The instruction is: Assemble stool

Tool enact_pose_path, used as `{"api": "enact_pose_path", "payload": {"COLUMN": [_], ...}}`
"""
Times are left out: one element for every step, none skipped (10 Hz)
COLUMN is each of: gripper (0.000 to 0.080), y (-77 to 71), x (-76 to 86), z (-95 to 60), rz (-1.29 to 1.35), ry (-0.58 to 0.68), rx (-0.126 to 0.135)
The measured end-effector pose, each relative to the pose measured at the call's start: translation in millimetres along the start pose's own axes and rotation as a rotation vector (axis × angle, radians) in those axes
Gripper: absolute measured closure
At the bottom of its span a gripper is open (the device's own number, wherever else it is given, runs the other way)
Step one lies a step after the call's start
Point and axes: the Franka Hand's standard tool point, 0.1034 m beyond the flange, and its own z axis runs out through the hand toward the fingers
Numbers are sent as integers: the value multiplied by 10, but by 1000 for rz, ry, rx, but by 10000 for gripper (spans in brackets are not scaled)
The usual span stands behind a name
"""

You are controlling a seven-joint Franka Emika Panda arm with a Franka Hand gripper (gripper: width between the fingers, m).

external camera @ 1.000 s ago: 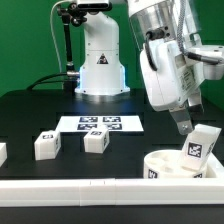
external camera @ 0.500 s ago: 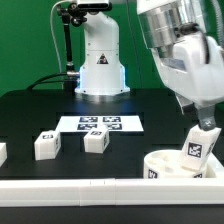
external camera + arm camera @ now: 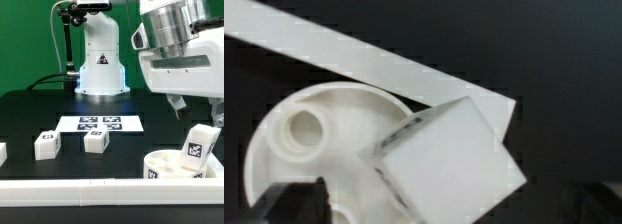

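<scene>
1 leg block (image 3: 198, 147) stands slightly tilted in the seat disc (image 3: 158, 160) at the exterior view's right, gripper (image 3: 186, 106) above it, jaws apart and empty, so I'd descend square, pinch its flat sides and straighten it.

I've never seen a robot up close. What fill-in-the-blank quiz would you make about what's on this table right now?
The table is ___ in colour. In front of the marker board, ___ leg blocks stand fully in view. Another leg block sits in the seat disc, whose shape is ___. The gripper hangs above it with jaws ___.
Missing words: black; two; round; open.
</scene>
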Motion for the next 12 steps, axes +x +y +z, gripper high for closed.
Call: {"api": "enact_pose_path", "payload": {"gripper": [150, 150, 150, 150, 150, 150, 150, 150, 150, 150, 150, 150], "y": [27, 34, 40, 45, 34, 32, 37, 38, 38, 39, 41, 43], "x": [-14, -28, -38, -55, -60, -56, -49, -44, -43, -41, -56, -79], "z": [17, 30, 30, 26, 15, 8, 11, 10, 10, 12, 30, 47], "rz": [-136, -268, -391, -487, -547, -607, -672, -742, -776, -871, -1007, -1130], "ry": [12, 25, 30, 31, 32, 32, 29, 26, 24, 22, 24, 25], "rx": [-29, -48, -65, -87, -91, -93, -95, -96, -97, -100, -117, -141]}}
